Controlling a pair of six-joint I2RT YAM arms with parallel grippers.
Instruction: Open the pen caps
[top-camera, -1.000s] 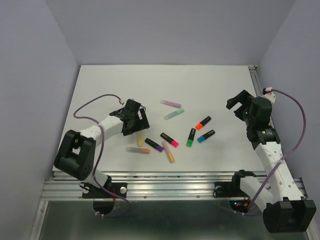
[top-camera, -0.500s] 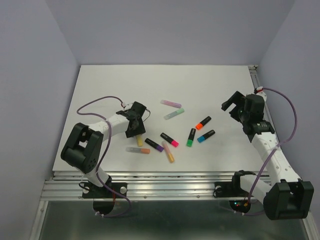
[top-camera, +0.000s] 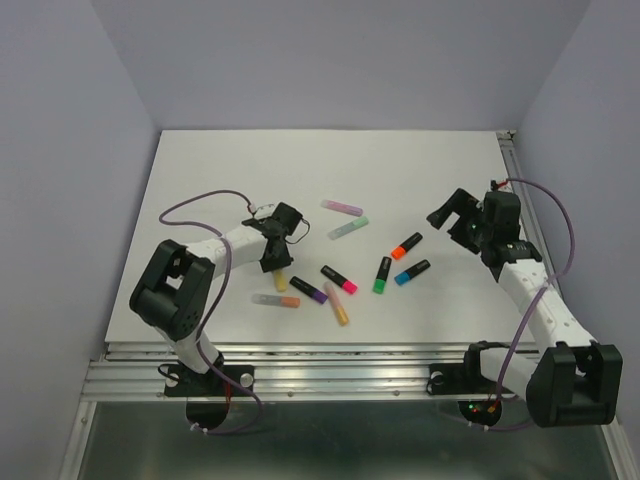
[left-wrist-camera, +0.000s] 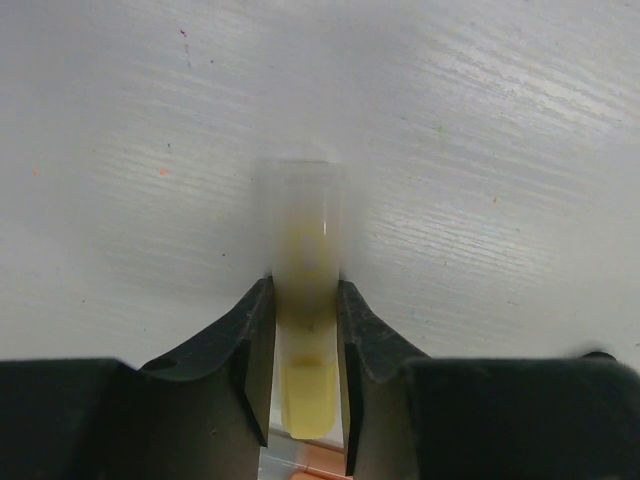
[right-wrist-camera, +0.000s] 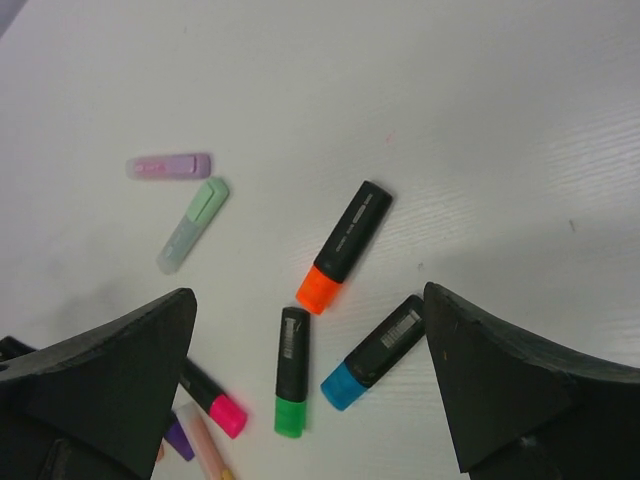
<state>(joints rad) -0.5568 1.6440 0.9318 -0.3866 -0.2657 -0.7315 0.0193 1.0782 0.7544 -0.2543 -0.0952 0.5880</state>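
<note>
Left claw (left-wrist-camera: 303, 300) closed in on yellow pen (left-wrist-camera: 307, 230), now pinching it | right claw (top-camera: 449, 214) swung inward, wide open, empty

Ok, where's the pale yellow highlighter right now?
The yellow highlighter lies on the table at the left of the pen cluster, clamped in the left gripper, just beyond the grey-and-orange pen in the top view.

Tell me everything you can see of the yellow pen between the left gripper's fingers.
The yellow pen is a short pastel marker, plastic by its look, its far end paler, translucent and blurred. It lies flat on the white table. The left gripper is shut on it, one black finger pressing each side.
</note>
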